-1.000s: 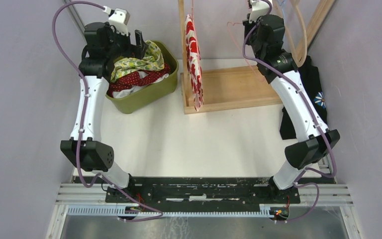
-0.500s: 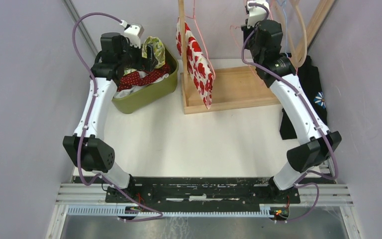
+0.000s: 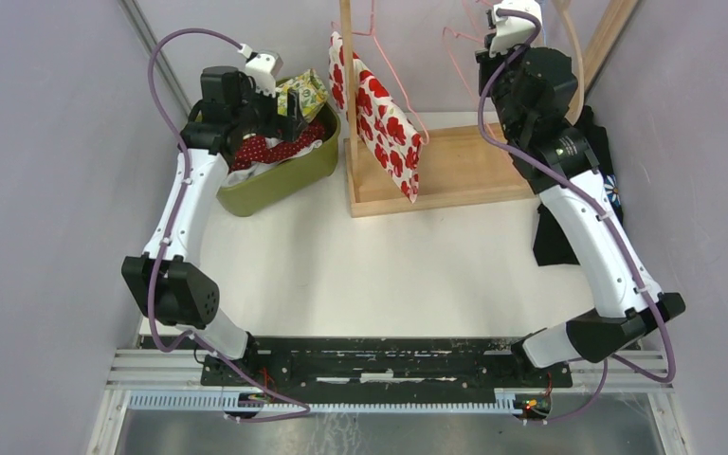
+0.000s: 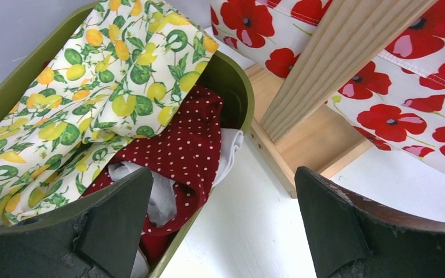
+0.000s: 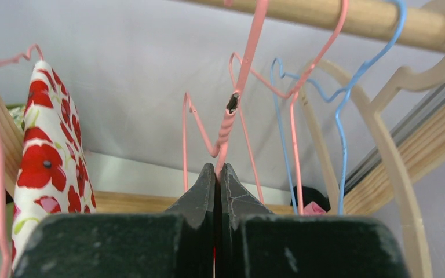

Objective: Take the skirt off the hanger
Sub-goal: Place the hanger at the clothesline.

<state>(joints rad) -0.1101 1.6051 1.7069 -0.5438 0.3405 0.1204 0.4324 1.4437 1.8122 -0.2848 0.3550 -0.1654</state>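
The skirt point(image 3: 384, 114), white with red poppies, hangs on a pink wire hanger point(image 3: 400, 90) from the wooden rack and tilts toward the right. It shows at the left edge of the right wrist view point(image 5: 49, 156) and at the top right of the left wrist view point(image 4: 417, 110). My right gripper point(image 5: 217, 166) is shut on the twisted neck of a pink hanger point(image 5: 227, 124) under the rod, right of the skirt. I cannot tell if this wire carries the skirt. My left gripper point(image 4: 223, 174) is open and empty over the bin's right rim.
A green bin point(image 3: 284, 180) holds a lemon-print cloth point(image 4: 87, 98) and a red dotted cloth point(image 4: 179, 156). The wooden rack base point(image 3: 464, 171) stands at the back centre. Blue point(image 5: 342, 116) and wooden point(image 5: 394, 174) hangers hang right of my right gripper. A black garment point(image 3: 555, 237) lies at the right.
The skirt's lower edge has swung out to the right. My left arm moved right, from over the bin toward the rack post. My right arm shifted right and nearer.
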